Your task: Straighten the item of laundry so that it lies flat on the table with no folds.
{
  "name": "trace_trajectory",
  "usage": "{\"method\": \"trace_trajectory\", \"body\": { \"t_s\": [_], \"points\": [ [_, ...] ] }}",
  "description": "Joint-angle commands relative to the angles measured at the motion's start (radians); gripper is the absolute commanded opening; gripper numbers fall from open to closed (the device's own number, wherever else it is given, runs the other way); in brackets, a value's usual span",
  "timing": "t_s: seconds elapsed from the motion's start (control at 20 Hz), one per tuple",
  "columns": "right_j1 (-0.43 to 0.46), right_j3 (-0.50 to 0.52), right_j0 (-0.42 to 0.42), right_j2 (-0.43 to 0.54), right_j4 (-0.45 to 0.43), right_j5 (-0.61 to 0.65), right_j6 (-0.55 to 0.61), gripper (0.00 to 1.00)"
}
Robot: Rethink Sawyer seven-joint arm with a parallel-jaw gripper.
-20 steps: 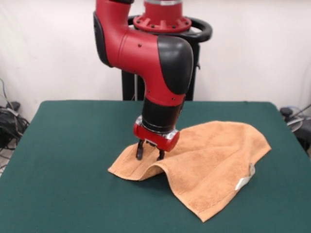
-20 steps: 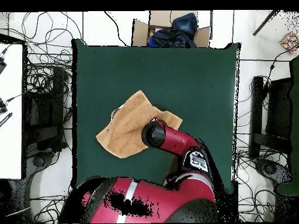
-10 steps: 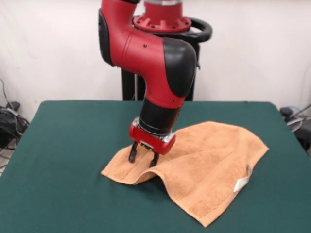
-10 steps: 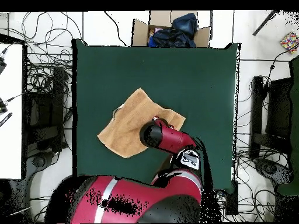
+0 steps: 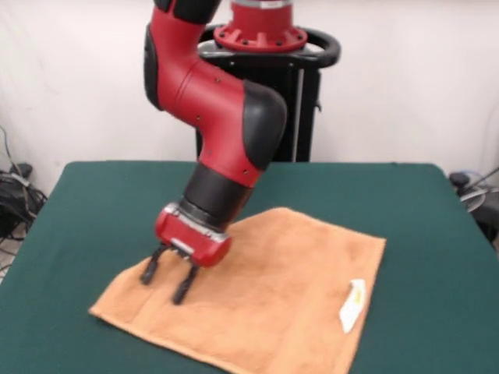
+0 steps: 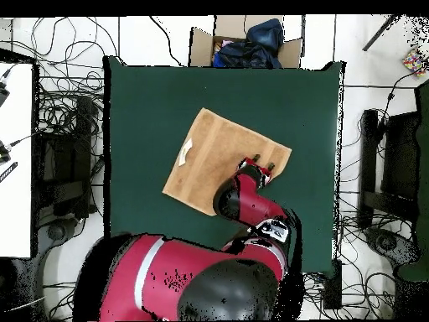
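Note:
The orange-tan towel (image 5: 273,304) lies spread out, nearly flat, on the dark green table (image 5: 93,202). Its white tag (image 5: 352,304) sits at its right edge. My gripper (image 5: 165,282) is open, tilted, with both fingertips just over the towel's left corner, holding nothing. In the overhead view the towel (image 6: 214,159) is a tilted rectangle on the table (image 6: 285,92). Its tag (image 6: 186,153) is on its left edge, and the gripper (image 6: 262,160) is at its right corner. A woven band runs near that end.
The black pedestal (image 5: 300,93) stands behind the table. My red arm (image 6: 247,201) reaches over the table's near edge in the overhead view. A cardboard box with dark clothes (image 6: 245,44) sits beyond the far edge. Cables (image 6: 63,117) lie on the floor around it.
The gripper dragged the towel's corner sideways and stayed open. The raised fold has gone and the towel now lies spread out.

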Motion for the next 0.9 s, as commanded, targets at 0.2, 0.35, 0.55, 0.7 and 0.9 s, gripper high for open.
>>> {"method": "trace_trajectory", "body": {
  "t_s": [0.2, 0.35, 0.55, 0.7, 0.9],
  "points": [
    [0.18, -0.058, -0.025, -0.086, 0.202, -0.134, 0.107, 1.0],
    [0.103, -0.057, -0.085, -0.025, 0.087, -0.012, 0.082, 1.0],
    [-0.045, -0.042, -0.157, 0.086, -0.063, 0.214, 0.046, 1.0],
    [-0.213, -0.024, -0.164, 0.144, -0.109, 0.399, 0.028, 1.0],
    [-0.344, -0.033, -0.19, 0.216, -0.143, 0.593, -0.001, 1.0]
  ]
}}
